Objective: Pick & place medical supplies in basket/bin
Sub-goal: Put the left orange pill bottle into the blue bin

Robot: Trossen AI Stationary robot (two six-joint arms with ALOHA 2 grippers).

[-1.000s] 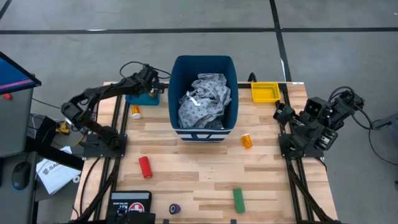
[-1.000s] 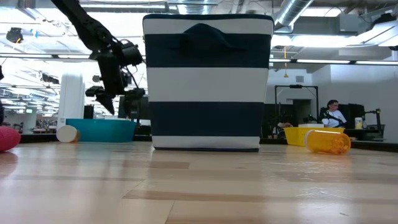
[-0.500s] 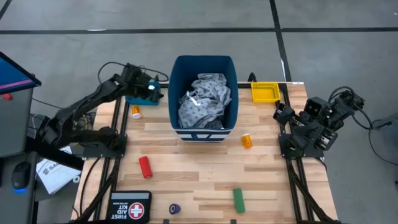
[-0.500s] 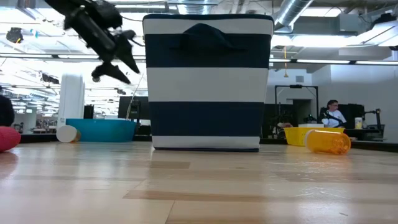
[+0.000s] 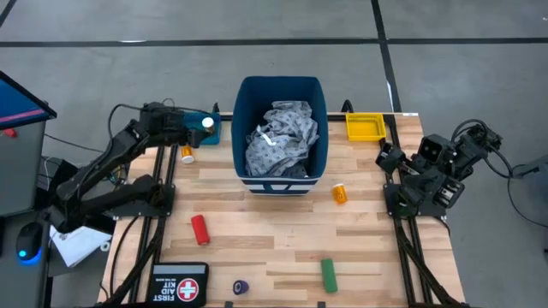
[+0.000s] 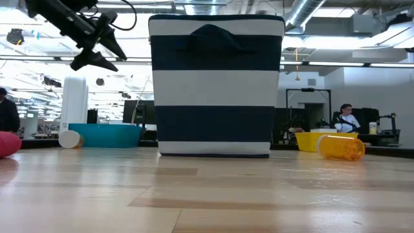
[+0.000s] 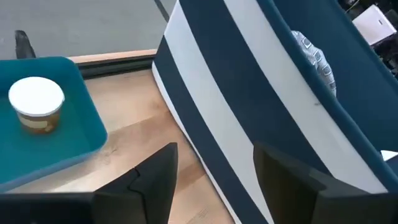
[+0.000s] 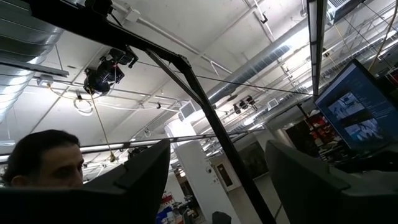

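While the left gripper hangs above the table's far left corner, the scene reads as follows.

Left gripper: fingers parted with nothing between them, raised over the teal tray; in the low view it sits high in the air, left of the bin.
Teal tray: at the far left edge of the table, just beside the bin; a white-capped bottle stands upright inside it.
Blue bin: tall, dark blue with white stripes, at the far middle of the table.
Gown: grey patterned cloth bunched inside the bin, filling most of it.
Small orange bottle: lying on the wood just beside the teal tray, left of the bin.
Second orange bottle: lying on its side, near the bin's front right corner.
Red cylinder: lying on the left part of the table, well apart from the bin.
Green cylinder: near the front edge, right of centre.
Dark blue roll: at the front edge, beside the first aid pouch.
Yellow tray: far right corner, right of the bin.
Right gripper: folded back at the table's right edge, pointed up at the ceiling, fingers spread apart and holding nothing.
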